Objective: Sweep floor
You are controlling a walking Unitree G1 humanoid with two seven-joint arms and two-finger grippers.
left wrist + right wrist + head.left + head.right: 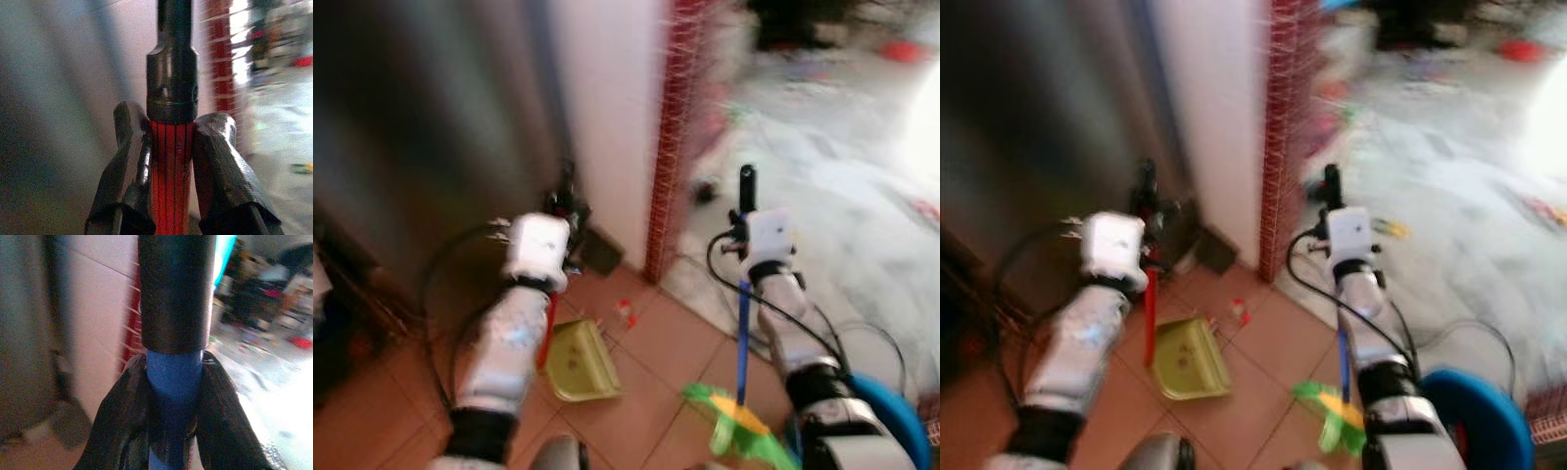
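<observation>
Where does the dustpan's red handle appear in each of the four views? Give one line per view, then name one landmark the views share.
Left eye view: red handle below the left gripper, running down to the yellow-green dustpan.
Right eye view: the handle left of the dustpan.
Left wrist view: ribbed red shaft between the jaws, under its black cap.
Right wrist view: not in it.
Shared landmark: the red column.

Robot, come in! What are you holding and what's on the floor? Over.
Left gripper shut on red dustpan handle. Right gripper shut on blue broom handle. Small red scrap by dustpan.
</observation>
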